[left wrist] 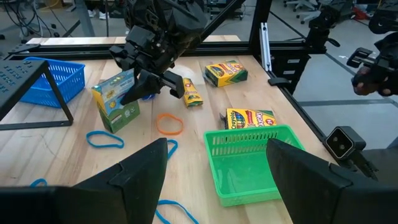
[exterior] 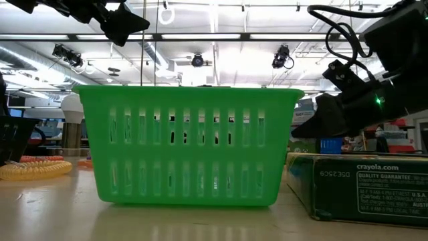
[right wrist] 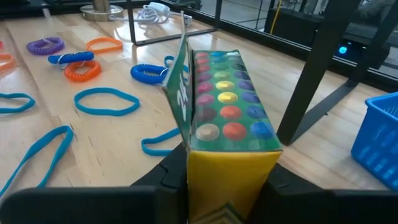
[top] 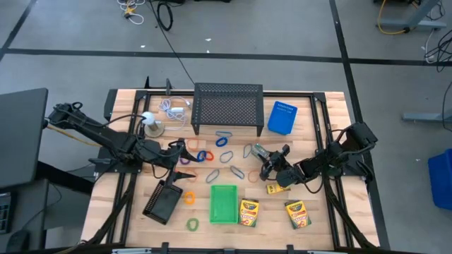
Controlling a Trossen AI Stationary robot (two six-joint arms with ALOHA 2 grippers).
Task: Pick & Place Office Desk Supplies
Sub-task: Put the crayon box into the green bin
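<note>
While the green basket (left wrist: 249,155) sits empty, the right gripper (left wrist: 146,87) clasps a crayon box (left wrist: 115,99).

Grey concrete floor (top: 282,28) crossed by dark tape lines (top: 212,55), loose cables (top: 164,14) strewn at far side. Pale wooden tabletop (top: 332,106) in black frame. Overhead, white ceiling beams (exterior: 221,40) with bright strip lighting and hanging fixtures (exterior: 197,60).
</note>
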